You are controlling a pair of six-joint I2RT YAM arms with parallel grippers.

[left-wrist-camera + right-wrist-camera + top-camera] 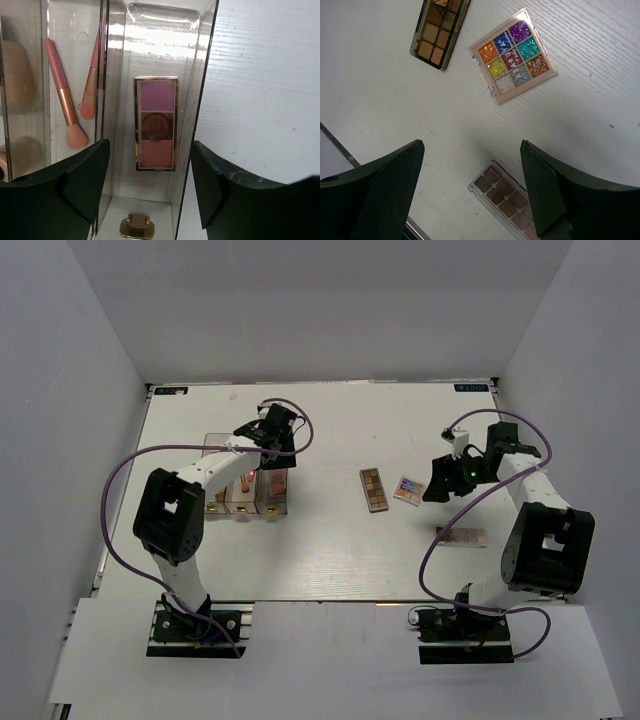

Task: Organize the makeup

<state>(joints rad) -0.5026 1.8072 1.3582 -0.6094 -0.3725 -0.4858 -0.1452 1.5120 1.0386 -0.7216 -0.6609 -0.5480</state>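
The left gripper (148,145) hung with its jaws spread wide and nothing between them, directly above the end compartment of the clear organizer (205,100), the one that bordered bare desk (330,550). A pink palette (155,123) lay flat on that compartment's floor, its three pans running lengthwise, clear of both side walls. Below it in the left wrist view sat a small gold piece (136,225); it may have been a clasp or a cap, but the view was too cropped to tell. In the middle compartment two orange-pink sticks (62,95) leaned with their soft tips pointing the same way, and in the far compartment the two beige bottles (17,75) showed only dimly through the plastic. The organizer stood in the left half of the desk, nearer the centre than the left edge. The right gripper (471,145) was likewise wide apart and held nothing, hovering over the right half of the desk. Just beyond it lay the multicolour palette (512,55), with a tan palette (440,27) beside it toward the centre of the desk, the two near each other but apart. The mauve palette (502,192) lay separately, closer to the near edge and the right edge, partly under the gripper in the right wrist view.
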